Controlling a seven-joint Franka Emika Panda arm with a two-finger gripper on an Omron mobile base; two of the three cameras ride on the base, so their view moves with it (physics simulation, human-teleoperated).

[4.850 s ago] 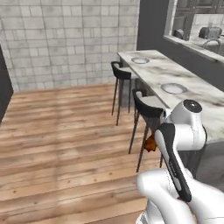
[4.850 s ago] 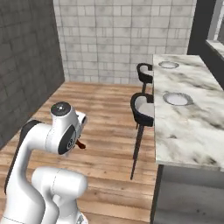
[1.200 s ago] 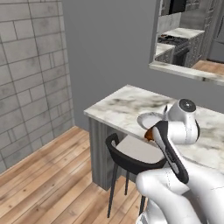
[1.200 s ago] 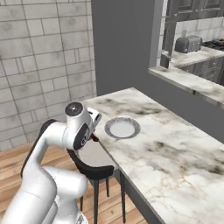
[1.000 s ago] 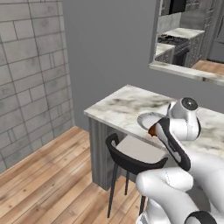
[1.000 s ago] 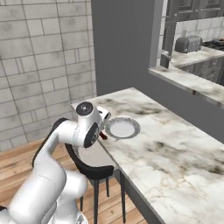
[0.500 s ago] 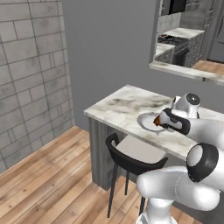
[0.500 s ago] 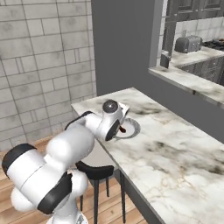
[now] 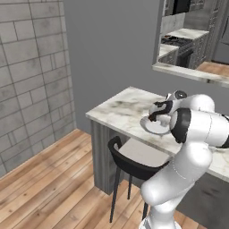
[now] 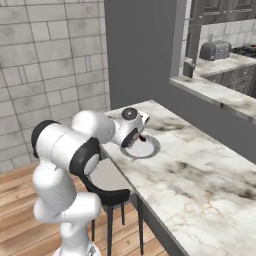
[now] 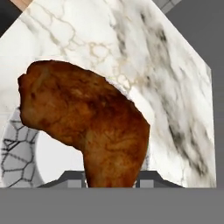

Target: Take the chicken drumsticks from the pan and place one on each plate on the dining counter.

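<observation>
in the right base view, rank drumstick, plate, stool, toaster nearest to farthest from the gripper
1. chicken drumstick, held in the gripper.
2. plate, on the dining counter just beneath it.
3. stool, below the counter's edge.
4. toaster, on the far worktop behind.

Reddish-brown drumstick, grey-veined white marble counter

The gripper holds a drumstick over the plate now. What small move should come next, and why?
Probably lower a little, then open. The gripper is shut on the drumstick, which hangs above the plate on the dining counter.
</observation>
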